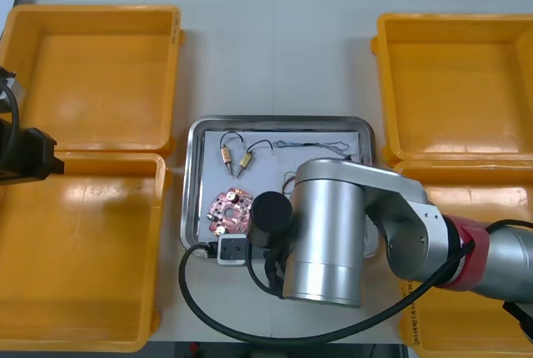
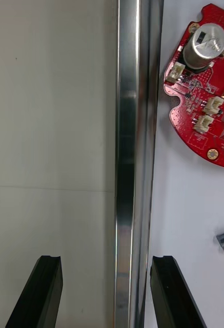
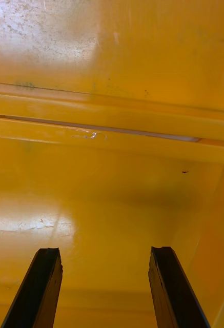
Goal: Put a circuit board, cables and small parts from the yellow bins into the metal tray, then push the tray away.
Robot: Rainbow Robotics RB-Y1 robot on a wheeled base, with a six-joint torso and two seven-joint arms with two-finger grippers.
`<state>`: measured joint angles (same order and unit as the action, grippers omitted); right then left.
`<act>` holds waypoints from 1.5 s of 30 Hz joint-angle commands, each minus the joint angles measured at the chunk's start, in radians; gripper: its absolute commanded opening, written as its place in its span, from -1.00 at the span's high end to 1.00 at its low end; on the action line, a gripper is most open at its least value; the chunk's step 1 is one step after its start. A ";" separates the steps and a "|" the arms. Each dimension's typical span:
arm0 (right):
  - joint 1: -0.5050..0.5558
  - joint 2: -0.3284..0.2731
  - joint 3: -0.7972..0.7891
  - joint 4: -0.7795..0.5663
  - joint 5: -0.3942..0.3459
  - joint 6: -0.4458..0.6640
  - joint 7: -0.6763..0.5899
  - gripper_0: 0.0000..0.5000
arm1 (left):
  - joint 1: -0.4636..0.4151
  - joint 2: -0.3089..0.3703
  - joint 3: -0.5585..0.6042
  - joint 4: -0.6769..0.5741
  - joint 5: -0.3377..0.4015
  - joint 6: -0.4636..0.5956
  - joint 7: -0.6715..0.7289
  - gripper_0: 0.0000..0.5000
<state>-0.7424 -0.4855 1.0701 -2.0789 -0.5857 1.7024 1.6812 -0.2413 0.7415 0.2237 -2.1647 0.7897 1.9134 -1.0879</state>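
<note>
Metal tray [image 1: 275,120] with circuit board [image 1: 229,211], cables [image 1: 312,144], right gripper [image 2: 106,262] fingers spread astride its rim, left gripper [image 3: 105,253] spread over yellow bin [image 3: 112,195]

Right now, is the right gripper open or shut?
Open: the right gripper has fingers standing wider apart than the metal tray rim between them.

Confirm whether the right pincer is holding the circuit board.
No: the right pincer stands open astride the metal tray's rim, the circuit board lying apart inside.
</note>
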 commanded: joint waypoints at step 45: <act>-0.031 0.088 0.064 0.103 0.150 -0.063 -0.005 -1.00 | 0.014 0.044 0.028 -0.033 -0.010 0.006 -0.084 -1.00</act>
<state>-0.7466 -0.4285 1.1420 -1.9897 -0.4451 1.6651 1.6811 -0.2412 0.7417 0.2241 -2.1648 0.7894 1.9134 -1.0881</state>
